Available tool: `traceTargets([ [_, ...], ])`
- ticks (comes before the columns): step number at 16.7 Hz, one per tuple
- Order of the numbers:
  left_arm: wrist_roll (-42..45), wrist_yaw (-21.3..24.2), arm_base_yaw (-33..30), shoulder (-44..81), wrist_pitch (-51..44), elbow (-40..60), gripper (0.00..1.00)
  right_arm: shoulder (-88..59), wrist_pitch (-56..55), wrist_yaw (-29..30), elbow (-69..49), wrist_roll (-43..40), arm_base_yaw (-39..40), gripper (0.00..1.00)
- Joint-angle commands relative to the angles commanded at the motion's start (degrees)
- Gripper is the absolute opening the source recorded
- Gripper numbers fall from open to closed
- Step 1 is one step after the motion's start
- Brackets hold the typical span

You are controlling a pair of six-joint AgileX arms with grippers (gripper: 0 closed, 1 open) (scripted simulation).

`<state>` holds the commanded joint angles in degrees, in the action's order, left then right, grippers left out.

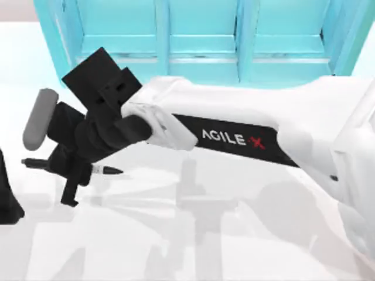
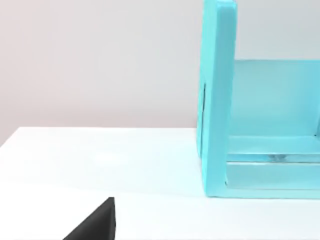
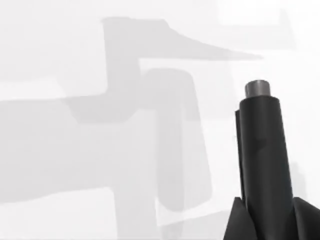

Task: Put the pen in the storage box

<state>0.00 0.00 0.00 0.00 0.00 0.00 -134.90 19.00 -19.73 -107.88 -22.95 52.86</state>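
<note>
Your right hand (image 1: 73, 175) is clamped on the pen (image 1: 104, 170) above the counter (image 1: 234, 234); next carry it to the box.

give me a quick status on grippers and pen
Right gripper over table's left side, shut on pen, held level. Left arm parked at left edge. Blue shelf behind; nothing blocking.

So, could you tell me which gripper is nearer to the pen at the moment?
Right. The right gripper reaches across to the table's left side with its fingers shut on the pen. The left gripper sits apart at the left edge.
</note>
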Motion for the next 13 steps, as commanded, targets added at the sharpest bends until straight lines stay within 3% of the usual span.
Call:
traceTargets([
  [7, 0.00, 0.00, 0.00, 0.00, 0.00, 0.00, 1.00, 0.57, 1.51, 0.44, -0.66, 0.69, -0.34, 0.00],
  [10, 0.00, 0.00, 0.00, 0.00, 0.00, 0.00, 1.00, 1.06, 6.62, 4.69, -0.14, 6.04, -3.85, 0.00],
  [13, 0.00, 0.00, 0.00, 0.00, 0.00, 0.00, 1.00, 2.32, 15.95, 12.10, 0.15, 16.65, -10.17, 0.00],
])
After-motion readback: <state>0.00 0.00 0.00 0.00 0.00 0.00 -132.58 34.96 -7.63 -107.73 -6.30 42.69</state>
